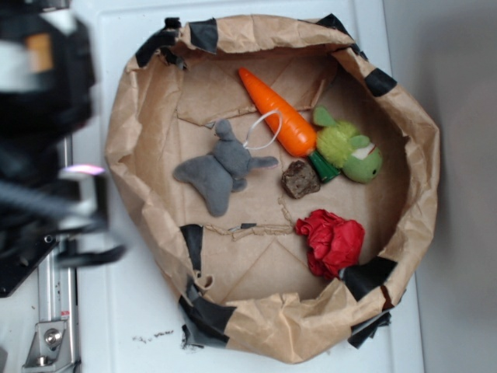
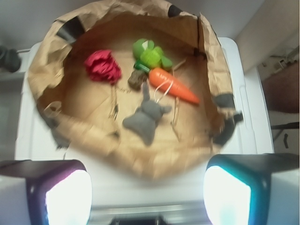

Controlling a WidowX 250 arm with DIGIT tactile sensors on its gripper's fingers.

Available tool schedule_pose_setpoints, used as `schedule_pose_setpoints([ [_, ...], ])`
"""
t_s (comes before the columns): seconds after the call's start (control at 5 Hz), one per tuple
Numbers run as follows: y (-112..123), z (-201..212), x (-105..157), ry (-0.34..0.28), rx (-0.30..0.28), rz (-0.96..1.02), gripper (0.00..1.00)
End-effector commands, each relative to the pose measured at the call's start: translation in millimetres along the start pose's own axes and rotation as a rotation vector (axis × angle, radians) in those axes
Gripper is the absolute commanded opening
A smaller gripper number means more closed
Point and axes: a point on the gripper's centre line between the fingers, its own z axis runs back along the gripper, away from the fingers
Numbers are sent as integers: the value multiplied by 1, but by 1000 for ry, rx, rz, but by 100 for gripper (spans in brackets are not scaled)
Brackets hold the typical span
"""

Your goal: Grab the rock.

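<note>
One rock [image 1: 300,179] in sight: small, dark brown, rough blocky lump, tan flecks. Sits on floor of brown paper nest [image 1: 140,116], near centre. Orange carrot [image 1: 278,111] just above it in exterior view, grey plush [image 1: 220,169] to left, green plush [image 1: 349,151] to right, red crumpled ball [image 1: 332,241] below. My claw [image 2: 147,190] hangs outside nest, well apart from rock, fingers [image 2: 68,194] spread wide, holding nothing.
</note>
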Motion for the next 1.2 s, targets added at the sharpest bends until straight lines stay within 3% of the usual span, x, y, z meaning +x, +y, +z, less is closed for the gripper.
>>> schedule_pose_setpoints([
  [0.0, 19, -66, 59, 40, -11, 36, 100],
  [0.2, -5, -114, 89, 98, -93, -65, 100],
  [0.4, -26, -165, 116, 119, -89, -144, 100],
  [0.6, -40, -194, 115, 166, -128, -183, 100],
  [0.8, -53, -195, 99, 194, -157, -213, 100],
  [1.0, -54, -177, 93, 144, -160, -225, 100],
])
